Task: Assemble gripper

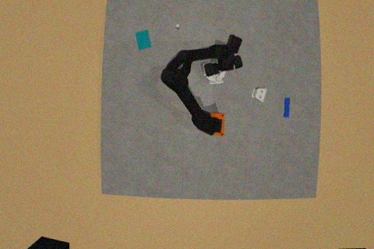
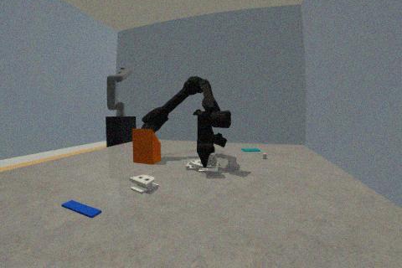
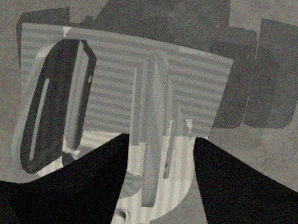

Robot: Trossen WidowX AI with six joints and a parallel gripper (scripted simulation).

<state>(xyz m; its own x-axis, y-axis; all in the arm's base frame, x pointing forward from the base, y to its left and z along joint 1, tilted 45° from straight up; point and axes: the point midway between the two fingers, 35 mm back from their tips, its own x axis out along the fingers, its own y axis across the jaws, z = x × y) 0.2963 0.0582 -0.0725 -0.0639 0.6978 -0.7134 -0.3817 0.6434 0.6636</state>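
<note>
My gripper (image 2: 204, 166) (image 3: 161, 143) points down over the white gripper base (image 1: 216, 79) (image 2: 192, 166) (image 3: 200, 95) and is shut on a pale jaw (image 3: 155, 100), which stands between the fingertips. The jaw's lower end is over or at the base; whether it is seated on a pin cannot be told. The other jaw (image 3: 52, 107), with a dark slotted side, is at the left of the base in the wrist view. The arm hides much of the base and the fingertips in the top view. The white housing plate (image 1: 263, 91) (image 2: 152, 182), with two holes, lies apart from the base.
An orange block (image 1: 223, 124) (image 2: 144, 146) stands by the arm's foot. A blue bar (image 1: 287, 107) (image 2: 81, 208) lies beyond the housing plate. A teal plate (image 1: 143, 40) (image 2: 250, 150) and a small white cube (image 1: 178, 26) (image 2: 265, 156) lie on the far side of the arm.
</note>
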